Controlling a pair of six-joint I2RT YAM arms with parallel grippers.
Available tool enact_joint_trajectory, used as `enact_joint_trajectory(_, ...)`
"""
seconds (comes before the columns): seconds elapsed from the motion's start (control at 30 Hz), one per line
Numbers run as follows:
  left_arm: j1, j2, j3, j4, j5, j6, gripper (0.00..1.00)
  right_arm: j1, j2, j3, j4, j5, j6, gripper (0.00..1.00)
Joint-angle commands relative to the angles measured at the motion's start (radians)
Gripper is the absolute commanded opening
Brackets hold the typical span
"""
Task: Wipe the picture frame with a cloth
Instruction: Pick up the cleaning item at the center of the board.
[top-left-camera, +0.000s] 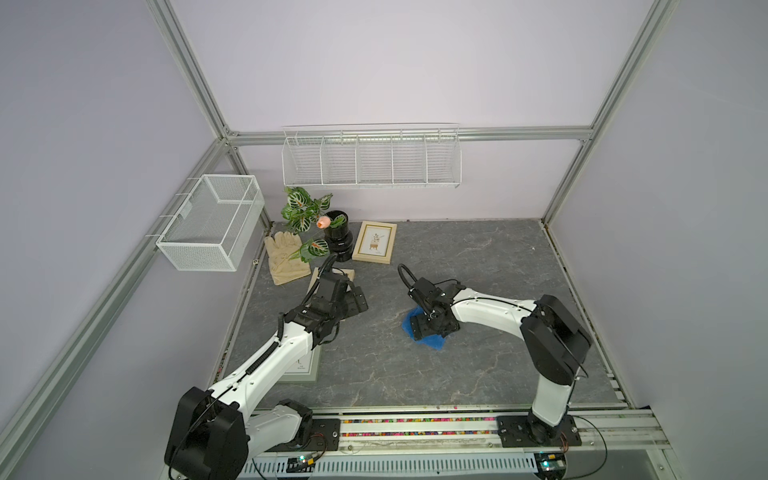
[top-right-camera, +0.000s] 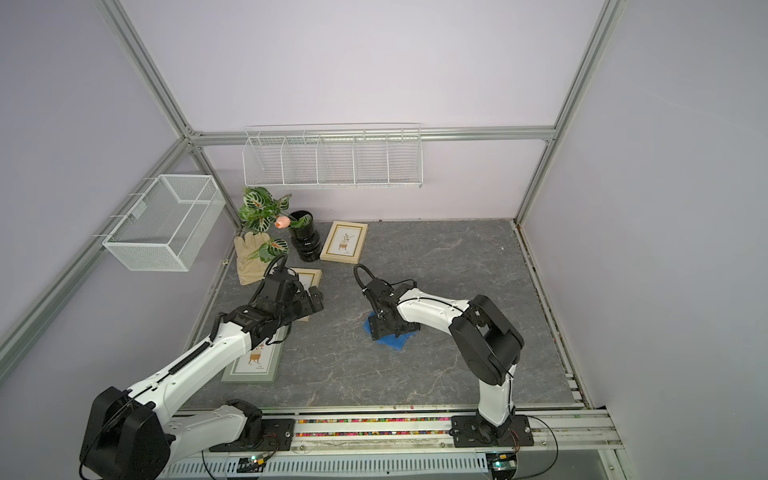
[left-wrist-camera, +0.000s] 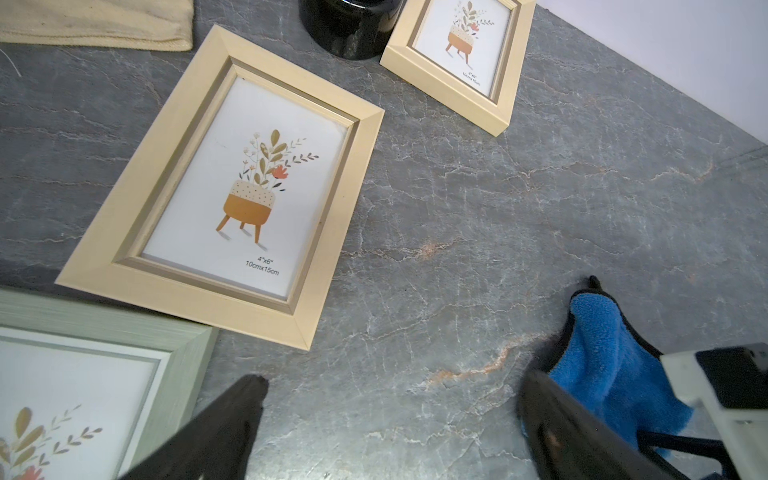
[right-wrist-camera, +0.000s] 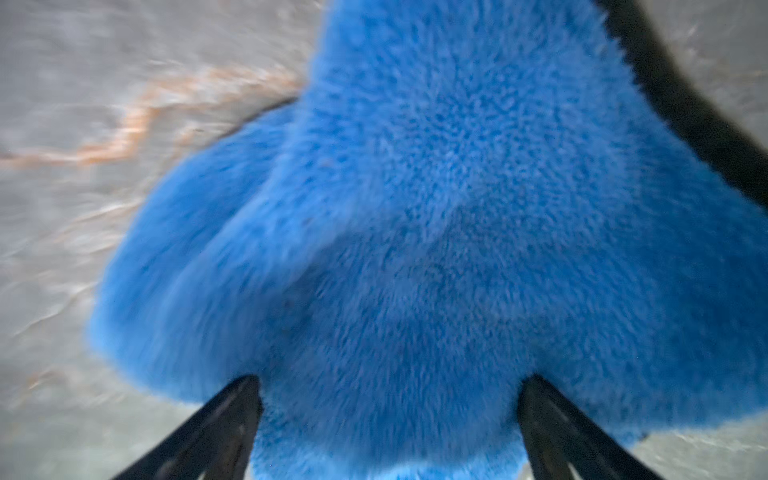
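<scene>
My right gripper (right-wrist-camera: 390, 382) is down on the plush royal-blue microfibre cloth (right-wrist-camera: 457, 208). Its jaws are spread wide, with one black finger on either side of the pile. The cloth bulges up between them, straddled rather than pinched. The wrist view is blurred, so I cannot tell how hard I press. The cloth has a black edging and lies rumpled on the grey marble-patterned tabletop (top-left-camera: 457, 374), well towards me from the glossy black round vase (top-left-camera: 338, 241) and off to its right.

My left gripper (left-wrist-camera: 395, 380) is also wide open and holds nothing. It hangs over bare stone on my side of the vase, with the cloth near its right finger.

Nearest to me on that side is a grey-green rectangular picture frame (top-right-camera: 253, 361), lying flat and partly hidden under my left arm. Between it and the vase lies a pale wooden picture frame (left-wrist-camera: 224, 187), face up, showing a print of a potted plant. Its near edge meets the grey-green frame's corner or stops just short of it.

A second, smaller-looking pale wooden frame (top-left-camera: 374, 242) sits just beside the vase on its right. A beige fabric work glove (top-left-camera: 284, 257) lies on the vase's left, under the green variegated leaves and pink tulip (top-left-camera: 322, 223) that rise from the vase.

Beyond the vase, a white wire divided rack (top-left-camera: 370, 158) hangs on the far wall. A white mesh basket (top-left-camera: 212, 220) hangs on the wall to the vase's left.
</scene>
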Motion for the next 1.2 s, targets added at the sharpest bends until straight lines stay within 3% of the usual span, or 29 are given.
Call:
enact_joint_trajectory(0.0, -0.003, 0.018, 0.0, -0.002, -0.009, 0.011, 0.99, 0.002, 0.04, -0.011, 0.0, 0.025, 0.018, 0.88)
enact_joint_trajectory(0.1, -0.002, 0.059, 0.033, -0.017, -0.008, 0.016, 1.0, 0.001, 0.029, -0.042, 0.016, 0.035, 0.02, 0.67)
enact_joint_trajectory(0.27, -0.003, 0.153, 0.11, -0.038, 0.011, 0.026, 1.0, -0.003, -0.06, -0.091, 0.063, 0.028, -0.002, 0.45)
enact_joint_trajectory(0.4, -0.004, 0.289, 0.23, -0.061, 0.052, 0.048, 0.96, -0.039, -0.138, -0.142, 0.137, -0.078, -0.018, 0.22)
enact_joint_trajectory(0.47, -0.007, 0.365, 0.306, -0.07, 0.078, 0.059, 0.93, -0.064, -0.175, -0.171, 0.167, -0.112, -0.011, 0.16)
enact_joint_trajectory(0.9, -0.018, 0.901, 0.896, -0.107, 0.153, 0.247, 0.85, -0.141, -0.362, -0.264, 0.184, -0.105, -0.043, 0.13)
enact_joint_trajectory(1.17, -0.019, 1.132, 1.205, -0.206, 0.145, 0.335, 0.85, -0.152, -0.413, -0.325, 0.221, -0.129, -0.049, 0.13)
